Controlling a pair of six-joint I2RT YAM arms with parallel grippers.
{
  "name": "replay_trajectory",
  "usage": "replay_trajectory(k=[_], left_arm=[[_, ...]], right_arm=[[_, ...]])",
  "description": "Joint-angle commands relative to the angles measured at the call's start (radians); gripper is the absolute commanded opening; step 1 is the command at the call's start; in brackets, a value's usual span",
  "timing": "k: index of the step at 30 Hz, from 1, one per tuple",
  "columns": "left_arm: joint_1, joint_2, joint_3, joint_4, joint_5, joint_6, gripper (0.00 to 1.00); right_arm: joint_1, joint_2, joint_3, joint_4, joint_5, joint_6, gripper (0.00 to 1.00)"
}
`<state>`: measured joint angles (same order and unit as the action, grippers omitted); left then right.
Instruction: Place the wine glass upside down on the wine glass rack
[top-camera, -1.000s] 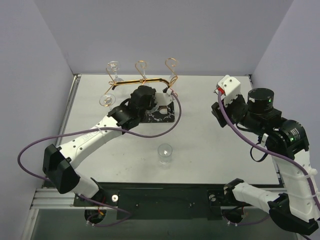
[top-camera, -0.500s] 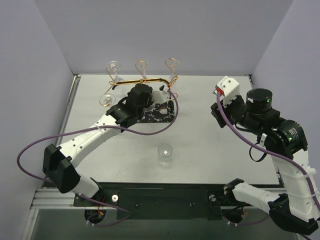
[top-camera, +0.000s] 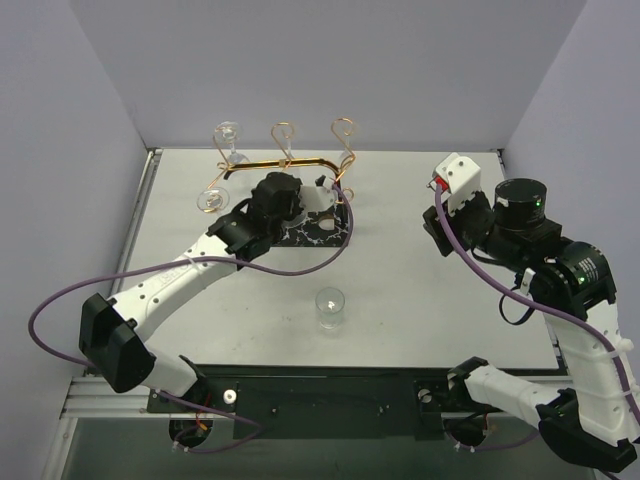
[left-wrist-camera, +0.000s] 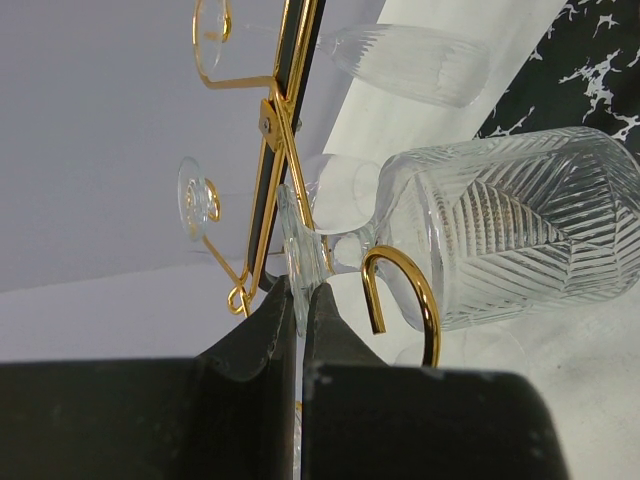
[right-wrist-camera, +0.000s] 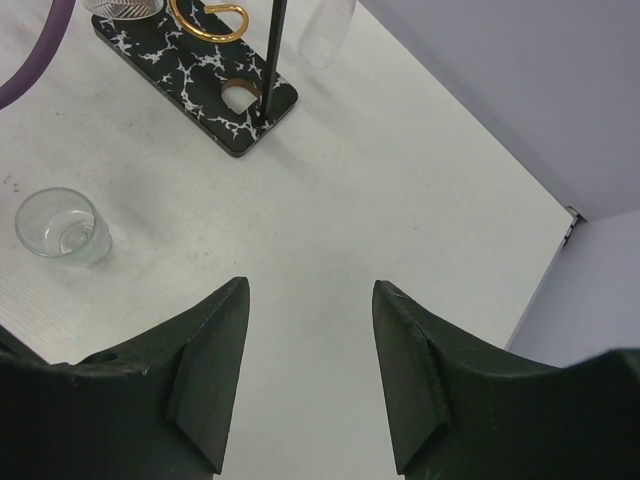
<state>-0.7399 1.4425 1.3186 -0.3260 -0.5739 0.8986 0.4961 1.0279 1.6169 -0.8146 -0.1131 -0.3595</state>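
Observation:
The wine glass rack (top-camera: 285, 160) stands at the back of the table, a copper-gold wire stand on a black white-veined base (top-camera: 322, 232). In the left wrist view my left gripper (left-wrist-camera: 300, 290) is shut on the foot disc of a patterned wine glass (left-wrist-camera: 510, 240). The glass is upside down, with its stem beside the rack's bar (left-wrist-camera: 290, 80) and a gold hook (left-wrist-camera: 405, 285). In the top view my left gripper (top-camera: 305, 200) is at the rack's middle. My right gripper (right-wrist-camera: 310, 290) is open and empty, above the table at the right (top-camera: 438, 228).
Another wine glass (top-camera: 222, 165) hangs upside down at the rack's left end and also shows in the left wrist view (left-wrist-camera: 410, 62). A short clear tumbler (top-camera: 329, 308) stands on the table near the front middle; it also shows in the right wrist view (right-wrist-camera: 62, 228).
My left gripper has shifted slightly left along the rack with the wine glass in it. The right arm has not moved.

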Motion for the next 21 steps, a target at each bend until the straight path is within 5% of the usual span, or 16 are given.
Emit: replay_trajectory(k=[1, 21], left_arm=[[-0.01, -0.062, 0.01, 0.039, -0.043, 0.006, 0.0], [-0.096, -0.076, -0.052, 0.081, -0.17, 0.157, 0.0]], right_arm=[[-0.008, -0.009, -0.005, 0.034, -0.016, 0.004, 0.48], [-0.013, -0.04, -0.043, 0.043, -0.011, -0.004, 0.48]])
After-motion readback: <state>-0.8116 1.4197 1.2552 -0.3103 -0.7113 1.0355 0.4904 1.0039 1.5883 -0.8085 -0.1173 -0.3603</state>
